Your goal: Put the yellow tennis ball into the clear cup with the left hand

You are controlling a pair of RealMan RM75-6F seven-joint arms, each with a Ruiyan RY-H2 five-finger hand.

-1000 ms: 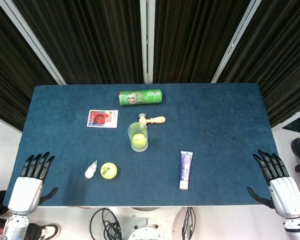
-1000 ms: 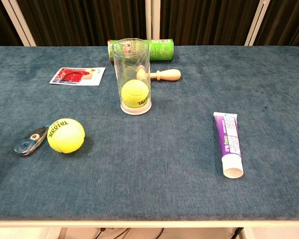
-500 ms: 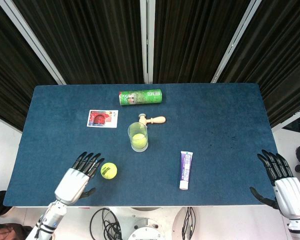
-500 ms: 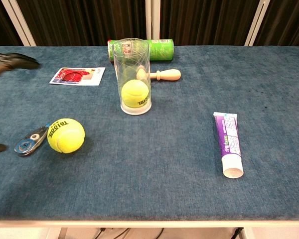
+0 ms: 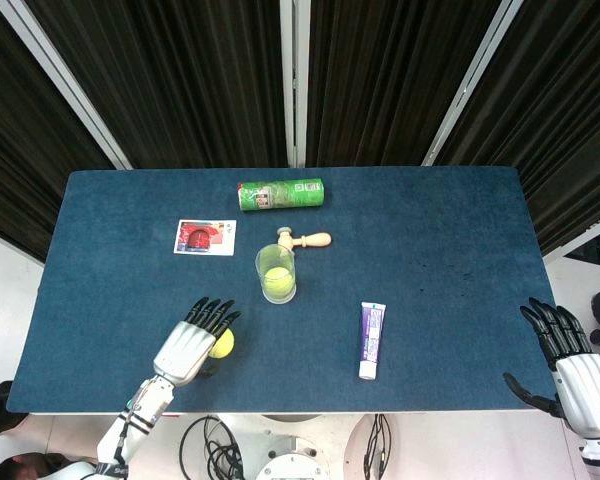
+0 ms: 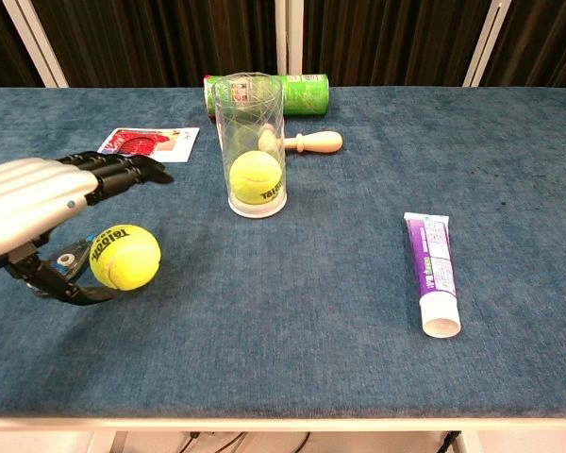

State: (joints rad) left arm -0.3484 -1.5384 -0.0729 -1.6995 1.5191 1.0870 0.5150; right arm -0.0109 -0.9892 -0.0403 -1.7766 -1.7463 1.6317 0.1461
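Observation:
A yellow tennis ball lies on the blue table near its front left. My left hand hovers over it with fingers spread and thumb low beside it, holding nothing; in the head view the left hand covers a small part of the ball. The clear cup stands upright at mid-table with another yellow tennis ball inside; the head view shows the cup too. My right hand hangs open off the table's front right corner.
A small white-and-blue object lies just left of the loose ball, under my left hand. A purple tube lies front right. Behind the cup are a wooden handle, a green can on its side and a red card.
My left hand has swept in from the table's left front edge to a spot right over the loose tennis ball. The right hand drifted slightly outward. The objects have not moved.

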